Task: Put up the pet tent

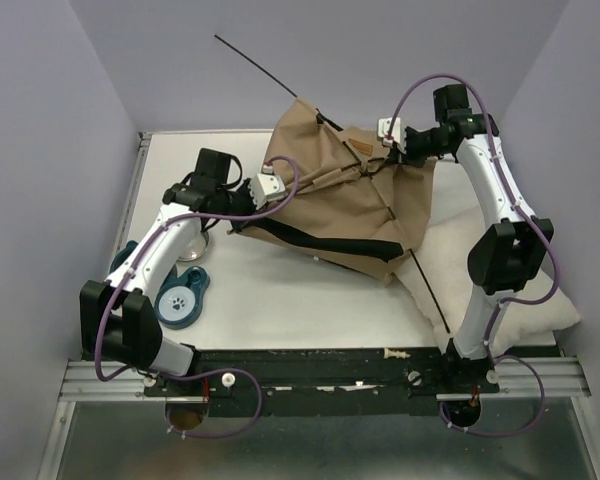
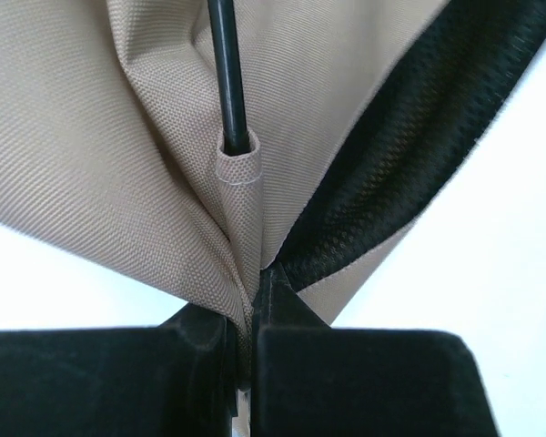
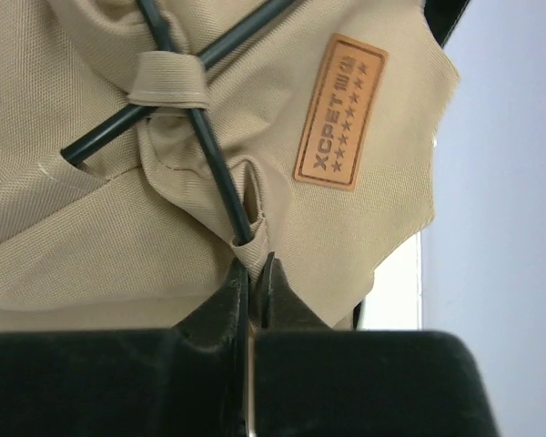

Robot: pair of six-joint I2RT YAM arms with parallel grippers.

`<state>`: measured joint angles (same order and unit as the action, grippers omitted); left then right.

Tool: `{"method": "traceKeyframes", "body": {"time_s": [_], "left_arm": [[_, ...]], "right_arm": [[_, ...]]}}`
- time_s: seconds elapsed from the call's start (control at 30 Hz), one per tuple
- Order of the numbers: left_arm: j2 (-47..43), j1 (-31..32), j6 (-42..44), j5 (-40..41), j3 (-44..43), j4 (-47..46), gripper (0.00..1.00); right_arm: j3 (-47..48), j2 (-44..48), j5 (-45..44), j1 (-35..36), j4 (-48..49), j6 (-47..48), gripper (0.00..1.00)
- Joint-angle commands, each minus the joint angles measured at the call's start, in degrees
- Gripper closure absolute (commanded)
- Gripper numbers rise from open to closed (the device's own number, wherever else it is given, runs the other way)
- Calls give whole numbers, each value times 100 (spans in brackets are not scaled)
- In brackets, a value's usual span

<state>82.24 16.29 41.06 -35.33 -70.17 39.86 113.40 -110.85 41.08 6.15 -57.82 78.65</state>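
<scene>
As both pinch cloth, we read the left claw (image 2: 255, 284) nipping a sleeve (image 2: 239, 173) seam and the right claw (image 3: 253, 273) a fold beside a pole (image 3: 220, 182); the pet tent (image 1: 350, 200), held up above the tabletop (image 1: 280, 300), looks light and limp, its poles springy: grip sleeves.

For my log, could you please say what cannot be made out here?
Left wrist view, thin black pole: end hidden in a sleeve of the tan-brown fabric pet tent.
Top view, teal paw-print disc: partly covered by the left arm.
Top view, small white item on front rail: too small to identify.
</scene>
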Motion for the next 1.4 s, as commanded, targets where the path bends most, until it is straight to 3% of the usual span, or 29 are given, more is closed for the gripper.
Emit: {"method": "traceKeyframes", "body": {"time_s": [0.0, 0.1, 0.17, 0.27, 0.3, 0.43, 0.53, 0.63, 0.7, 0.77, 0.87, 0.93, 1.1, 1.23, 1.37], "left_arm": [[55, -179, 219, 26, -654, -785, 100], [152, -214, 131, 376, -875, -1102, 100], [240, -267, -70, 605, -1059, -1409, 88], [433, -468, -737, 703, -1550, -1831, 57], [521, -574, -940, 633, -1735, -1884, 48], [715, -890, -1704, 187, -2351, -2051, 35], [619, -1154, -2267, -648, -2344, -2288, 23], [338, -1365, -3459, -1282, -2116, -2937, 13], [171, -1549, -4505, -1501, -1852, -3587, 11], [74, -1822, -4956, -1949, -1737, -3871, 11], [-23, -2138, -4863, -2801, -1737, -3504, 11], [-120, -2393, -4704, -2909, -1693, -3038, 12], [-410, -3123, -5135, -3287, -1149, -3125, 19], [-621, -3176, -3232, -3472, -1279, -890, 28], [-692, -3229, -975, -3025, -1350, 1441, 43]], "right_arm": [[279, 36, 22, -114, 51, -77, 99], [156, 282, 119, -114, 621, -656, 99], [191, 388, 181, -114, 947, -1192, 99], [348, 397, 59, -114, 1212, -1966, 99], [349, 389, -12, -106, 1229, -2081, 99], [-194, 616, -214, -114, 1352, -1960, 99], [-661, 775, -372, -106, 1467, -1801, 99], [-968, 863, -522, -114, 1423, -1635, 99], [-1310, 1021, -592, -114, 1519, -1467, 99], [-1609, 1188, -592, -114, 1598, -1309, 99], [-1944, 1311, -636, -114, 1660, -1116, 99], [-2050, 1346, -680, -114, 1669, -1045, 99], [-2296, 1478, -733, -114, 1731, -1010, 99], [-2367, 1548, -742, -114, 1818, -1185, 99], [-2428, 1628, -715, -114, 1880, -1247, 99]]}}
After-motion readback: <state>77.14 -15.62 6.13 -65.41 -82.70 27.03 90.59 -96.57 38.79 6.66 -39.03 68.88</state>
